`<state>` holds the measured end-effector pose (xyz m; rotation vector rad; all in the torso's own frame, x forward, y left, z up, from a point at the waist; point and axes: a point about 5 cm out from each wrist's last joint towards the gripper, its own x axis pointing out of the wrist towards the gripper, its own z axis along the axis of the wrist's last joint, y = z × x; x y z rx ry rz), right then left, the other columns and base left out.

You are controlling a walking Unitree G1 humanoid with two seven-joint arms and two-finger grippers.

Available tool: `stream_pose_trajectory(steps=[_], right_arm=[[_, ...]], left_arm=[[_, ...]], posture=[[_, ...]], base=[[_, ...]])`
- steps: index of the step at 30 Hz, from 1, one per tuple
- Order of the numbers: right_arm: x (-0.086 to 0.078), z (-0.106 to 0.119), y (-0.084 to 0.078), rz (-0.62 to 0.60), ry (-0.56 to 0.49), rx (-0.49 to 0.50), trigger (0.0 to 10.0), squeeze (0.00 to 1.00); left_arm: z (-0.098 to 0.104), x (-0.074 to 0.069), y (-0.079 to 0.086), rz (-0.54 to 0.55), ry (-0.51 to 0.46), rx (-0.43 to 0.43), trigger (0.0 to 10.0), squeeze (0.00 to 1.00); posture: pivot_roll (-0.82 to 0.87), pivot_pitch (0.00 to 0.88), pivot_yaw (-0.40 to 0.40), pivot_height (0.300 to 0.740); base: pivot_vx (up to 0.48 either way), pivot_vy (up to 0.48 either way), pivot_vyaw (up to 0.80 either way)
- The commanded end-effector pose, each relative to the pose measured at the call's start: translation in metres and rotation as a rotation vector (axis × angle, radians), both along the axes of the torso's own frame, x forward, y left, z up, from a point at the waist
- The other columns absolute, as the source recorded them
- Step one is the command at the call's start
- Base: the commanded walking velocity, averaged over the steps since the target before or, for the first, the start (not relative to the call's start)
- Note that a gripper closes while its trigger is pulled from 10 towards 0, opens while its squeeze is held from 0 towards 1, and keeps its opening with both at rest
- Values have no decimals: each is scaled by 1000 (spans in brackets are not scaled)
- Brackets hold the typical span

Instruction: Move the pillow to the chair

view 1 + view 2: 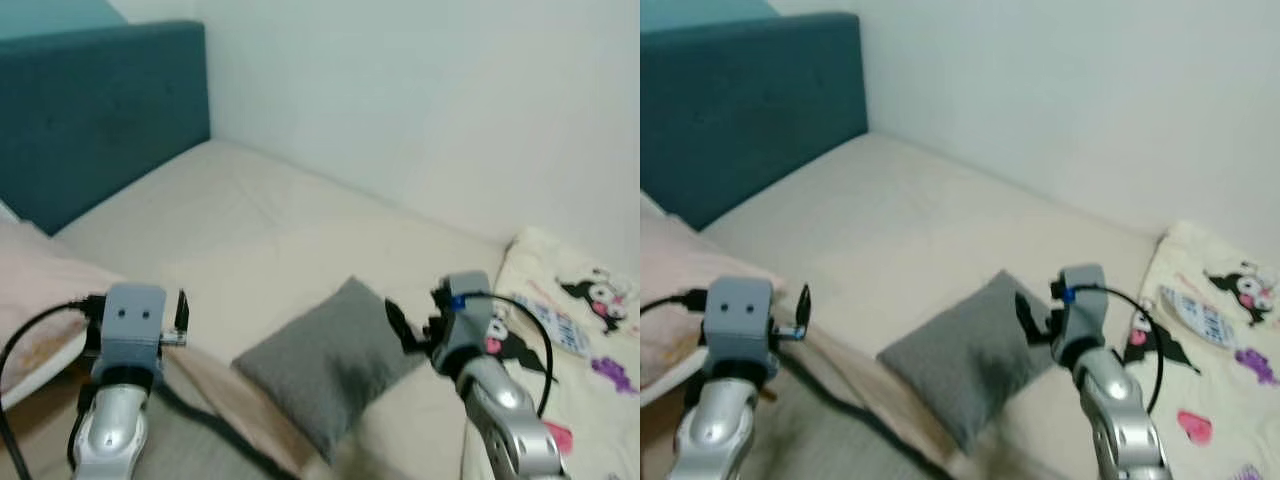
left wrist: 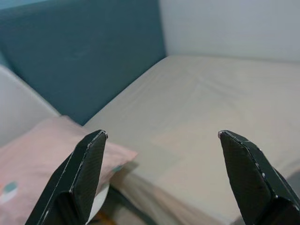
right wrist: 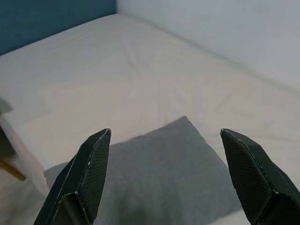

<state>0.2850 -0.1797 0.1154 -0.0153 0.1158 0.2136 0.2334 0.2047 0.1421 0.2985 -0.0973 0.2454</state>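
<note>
grey pillow (image 1: 330,365) laid flat on bed (image 1: 250,230) | right gripper (image 3: 164,154) held wide open above it, nothing gripped | left gripper (image 2: 161,154) held wide open, nothing gripped

Grey pillow (image 1: 330,365) near corner blurred, cartoon-print blanket (image 1: 580,330) cut off at edge

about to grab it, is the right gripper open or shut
Open: the right gripper has its two black fingers spread wide, hovering over the grey pillow without touching it.
</note>
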Motion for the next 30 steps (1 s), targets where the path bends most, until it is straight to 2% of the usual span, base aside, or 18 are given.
stream_pose_trajectory(steps=[1, 2, 5, 8, 13, 17, 21, 25, 30], right_arm=[[2, -6, -5, -7, 63, 10, 10000, 0], [2, -6, -5, -7, 63, 10, 10000, 0], [8, -5, -9, -29, 110, 128, 10000, 0], [9, -6, -10, -31, 115, 144, 10000, 0], [10, -16, -20, -105, 194, 243, 10000, 0], [10, -22, -25, -134, 228, 286, 10000, 0], [8, -38, -40, -230, 315, 446, 10000, 0], [12, -37, -45, -243, 310, 465, 10000, 0], [14, -40, -47, -257, 320, 509, 10000, 0]], left_arm=[[-5, -1, -2, 10, 17, -8, 10000, 0], [-5, -1, -2, 10, 17, -8, 10000, 0], [-2, -1, 4, 26, 4, -30, 10000, 0], [-2, -1, 4, 27, 2, -31, 10000, 0], [3, 0, 14, 56, -11, 4, 10000, 0], [4, 1, 17, 63, -15, 16, 10000, 0], [8, 4, 18, 52, -28, 59, 10000, 0], [7, 3, 16, 22, -16, 116, 10000, 0], [4, 0, 20, 40, 0, 110, 10000, 0]], posture=[[-2, 0, -122, 731], [-2, 0, -122, 731], [-3, 0, -125, 711], [-3, 0, -125, 696], [-7, 0, -124, 671], [-8, 0, -124, 661], [-8, 0, -125, 641], [-9, 0, -124, 621], [-6, 0, -125, 601]], base=[[0, 0, 0], [0, 0, 0], [0, 0, 0], [0, 0, 0], [0, 0, 0], [0, 0, 0], [0, 0, 0], [0, 0, 0], [0, 0, 0]])
